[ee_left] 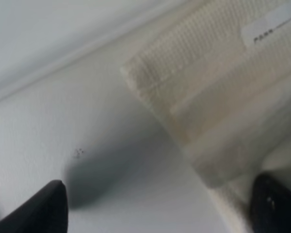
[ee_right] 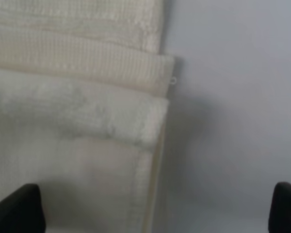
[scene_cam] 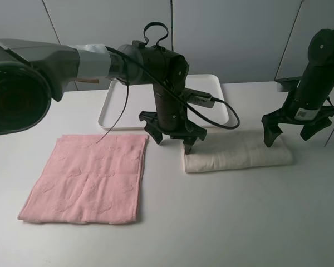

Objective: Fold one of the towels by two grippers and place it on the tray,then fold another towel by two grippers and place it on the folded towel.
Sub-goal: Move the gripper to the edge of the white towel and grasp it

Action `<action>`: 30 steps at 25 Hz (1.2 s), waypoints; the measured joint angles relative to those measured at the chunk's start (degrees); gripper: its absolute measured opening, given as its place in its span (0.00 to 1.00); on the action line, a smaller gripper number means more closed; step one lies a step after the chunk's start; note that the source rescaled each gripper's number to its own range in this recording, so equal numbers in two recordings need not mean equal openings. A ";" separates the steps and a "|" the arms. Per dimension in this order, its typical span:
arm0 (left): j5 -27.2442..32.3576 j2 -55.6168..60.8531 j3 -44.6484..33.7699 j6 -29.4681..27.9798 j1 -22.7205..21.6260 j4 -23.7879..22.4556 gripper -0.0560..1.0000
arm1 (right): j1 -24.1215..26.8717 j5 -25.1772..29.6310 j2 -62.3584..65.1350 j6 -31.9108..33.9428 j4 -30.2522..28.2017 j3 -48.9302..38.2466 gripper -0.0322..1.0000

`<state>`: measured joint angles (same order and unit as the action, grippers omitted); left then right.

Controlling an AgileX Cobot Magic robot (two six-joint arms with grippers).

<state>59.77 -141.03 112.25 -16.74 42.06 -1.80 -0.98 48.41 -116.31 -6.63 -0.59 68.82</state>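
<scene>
Surface: white matt tabletop (scene_cam: pixel 222 222), plain. Backdrop: grey panelled wall (scene_cam: pixel 228 33). At the back of the table, white tray (scene_cam: pixel 107 114). Right of centre, just in front of the tray, cream towel (scene_cam: pixel 239 156), folded to a long strip, lying on the table. Front left, pink towel (scene_cam: pixel 89 178), spread flat. At the strip's left end, left gripper (scene_cam: pixel 172 142), claws spread wide, gripping nothing. At its right end, right gripper (scene_cam: pixel 288 136), likewise spread.
</scene>
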 joint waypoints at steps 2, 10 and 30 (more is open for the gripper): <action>0.21 0.00 0.00 0.00 0.00 0.00 0.97 | 0.00 -0.38 -0.39 0.02 0.22 0.00 1.00; 0.21 0.00 0.00 0.00 0.00 -0.04 0.97 | 0.00 -0.35 -2.49 -1.11 3.94 0.00 1.00; 0.33 0.00 0.21 0.24 0.00 -0.13 0.97 | -0.13 -0.23 -3.36 -3.74 9.39 0.11 0.40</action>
<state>60.10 -141.03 112.46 -16.50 42.06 -1.94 -1.12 48.18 -119.67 -10.37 8.80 68.93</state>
